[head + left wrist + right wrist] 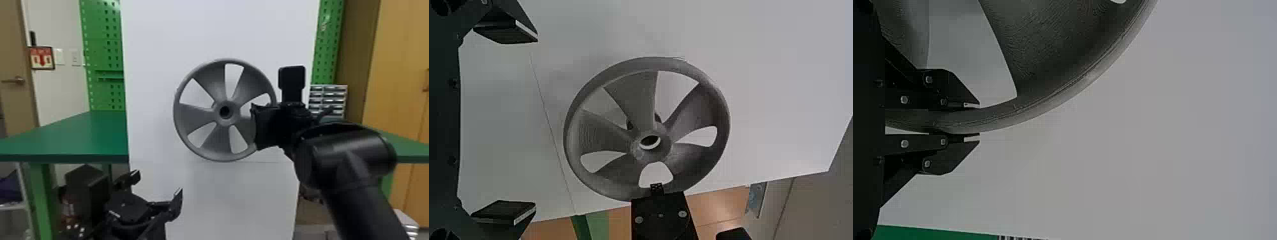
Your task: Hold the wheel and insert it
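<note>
Wheel [202, 116] stands upright, the right gripper [257, 127] clamping its rim [1003, 116] between its fingers [948, 87], the left gripper [157, 185] with fingers apart.

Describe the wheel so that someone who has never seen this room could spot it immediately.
Find the tall white panel between the green pegboards. In front of it, the right gripper holds the wheel by its rim. Unlike the black right arm, it is gray, with five spokes.

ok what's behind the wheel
A white panel, seen through gaps in the wheel. In the left wrist view, something dark peeks out behind the hub, which covers too much to tell what it is.
</note>
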Motion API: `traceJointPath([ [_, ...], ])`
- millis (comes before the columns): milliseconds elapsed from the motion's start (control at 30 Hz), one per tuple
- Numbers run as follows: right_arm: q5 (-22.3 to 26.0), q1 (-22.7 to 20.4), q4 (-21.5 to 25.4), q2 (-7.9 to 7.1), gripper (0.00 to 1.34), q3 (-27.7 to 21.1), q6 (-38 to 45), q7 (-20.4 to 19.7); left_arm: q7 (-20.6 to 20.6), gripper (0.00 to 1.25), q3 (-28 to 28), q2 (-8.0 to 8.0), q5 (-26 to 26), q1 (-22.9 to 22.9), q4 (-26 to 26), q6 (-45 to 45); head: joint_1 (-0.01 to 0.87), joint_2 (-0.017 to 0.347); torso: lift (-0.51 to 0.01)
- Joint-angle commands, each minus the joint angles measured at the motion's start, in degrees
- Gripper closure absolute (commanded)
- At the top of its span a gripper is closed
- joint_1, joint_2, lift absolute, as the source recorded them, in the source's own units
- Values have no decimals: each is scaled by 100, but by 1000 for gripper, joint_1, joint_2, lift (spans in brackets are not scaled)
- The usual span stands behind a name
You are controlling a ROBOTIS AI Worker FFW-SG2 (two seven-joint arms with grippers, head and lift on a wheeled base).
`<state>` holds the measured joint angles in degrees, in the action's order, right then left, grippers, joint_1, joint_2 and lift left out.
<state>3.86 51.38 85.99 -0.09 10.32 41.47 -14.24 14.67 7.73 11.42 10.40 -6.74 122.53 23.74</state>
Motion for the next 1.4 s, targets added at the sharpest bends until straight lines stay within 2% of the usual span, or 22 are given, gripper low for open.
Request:
traceJointPath([
  [0, 1, 12, -21, 14, 1167, 22, -16, 0, 0, 101, 9, 0, 6, -12, -10, -9, 210, 9, -442],
  [400, -96, 30, -127, 14, 1167, -101, -87, 0, 0, 101, 9, 0, 15, -38, -27, -27, 210, 9, -442],
  [767, -184, 39, -180, 14, 1167, 119, -113, 0, 0, 101, 35, 0, 23, -65, -54, -44, 210, 9, -442],
  [1367, -280, 30, -426, 14, 1167, 14, -236, 0, 0, 101, 70, 9, 50, -82, -98, -106, 210, 9, -442],
])
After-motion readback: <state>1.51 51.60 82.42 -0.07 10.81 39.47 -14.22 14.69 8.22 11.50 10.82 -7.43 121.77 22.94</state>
